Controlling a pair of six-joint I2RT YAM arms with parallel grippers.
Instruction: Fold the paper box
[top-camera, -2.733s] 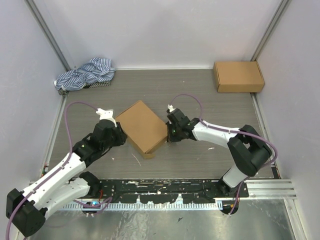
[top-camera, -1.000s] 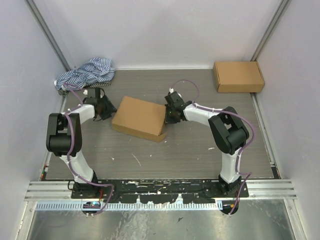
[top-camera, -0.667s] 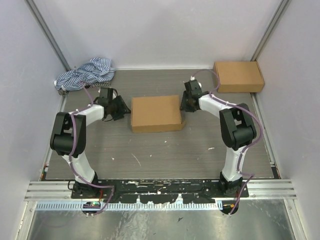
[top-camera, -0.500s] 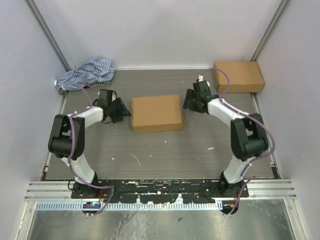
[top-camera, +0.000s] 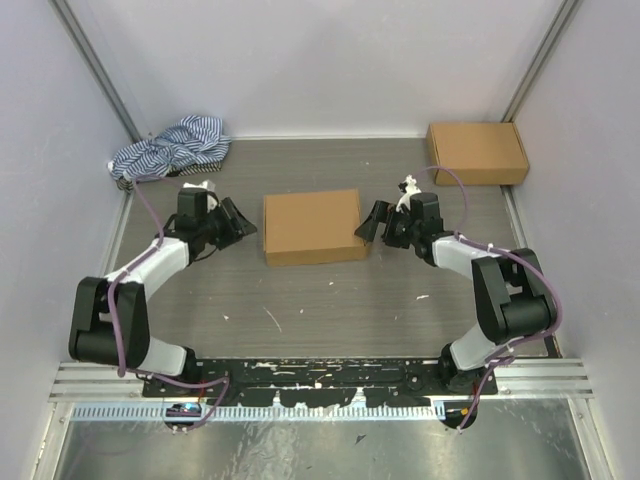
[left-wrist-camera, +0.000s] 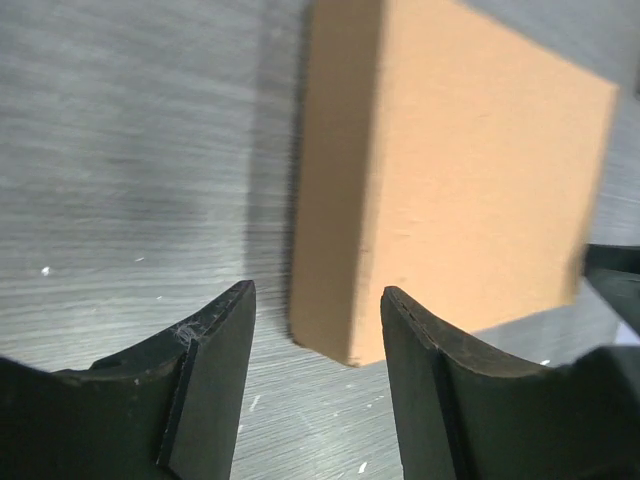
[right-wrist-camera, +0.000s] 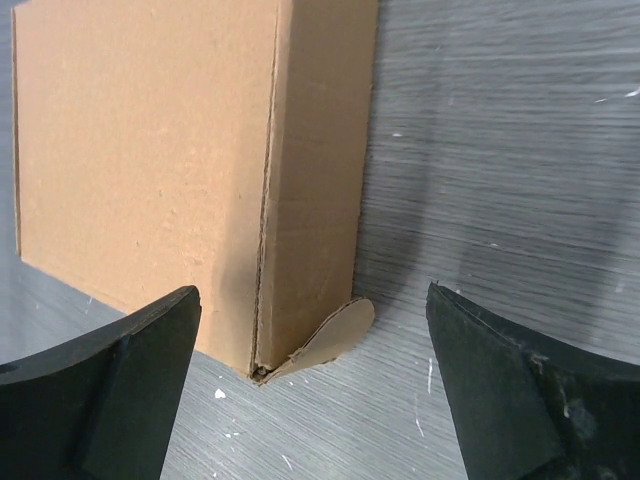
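Note:
The paper box (top-camera: 313, 226) lies closed and flat in the middle of the table, its long sides running left to right. My left gripper (top-camera: 243, 226) stands open just off its left end, not touching it. In the left wrist view the box (left-wrist-camera: 470, 180) lies ahead of the open gripper (left-wrist-camera: 318, 390). My right gripper (top-camera: 366, 227) stands wide open just off the right end. In the right wrist view the box (right-wrist-camera: 150, 150) shows a small rounded tab (right-wrist-camera: 335, 335) sticking out at its bottom corner, in front of the empty gripper (right-wrist-camera: 310, 400).
A second brown cardboard box (top-camera: 477, 152) sits at the back right corner. A blue-and-white striped cloth (top-camera: 170, 148) is bunched at the back left. Grey walls close in the table on three sides.
The box has been turned square and moved right, and now lies still. The right gripper has opened and drawn back from it. The left gripper has also drawn back a little.

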